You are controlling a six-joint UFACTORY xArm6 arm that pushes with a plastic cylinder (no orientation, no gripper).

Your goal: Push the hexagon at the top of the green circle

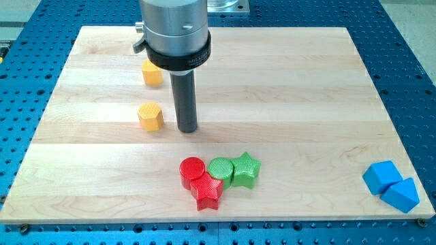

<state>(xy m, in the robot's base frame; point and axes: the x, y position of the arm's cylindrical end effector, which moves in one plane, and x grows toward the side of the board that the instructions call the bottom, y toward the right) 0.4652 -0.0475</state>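
A yellow hexagon block (150,116) lies on the wooden board left of centre. My tip (188,129) stands just to its right, a small gap apart. The green circle (221,168) lies lower, near the view's bottom centre, touching a red circle (192,169) on its left, a green star (245,169) on its right and a red star (207,191) below. The hexagon is up and to the left of the green circle.
A second yellow block (152,72) lies near the view's top left, partly behind the arm's housing (174,30). Two blue blocks, a cube (381,176) and a triangle (401,195), sit at the bottom right near the board's edge.
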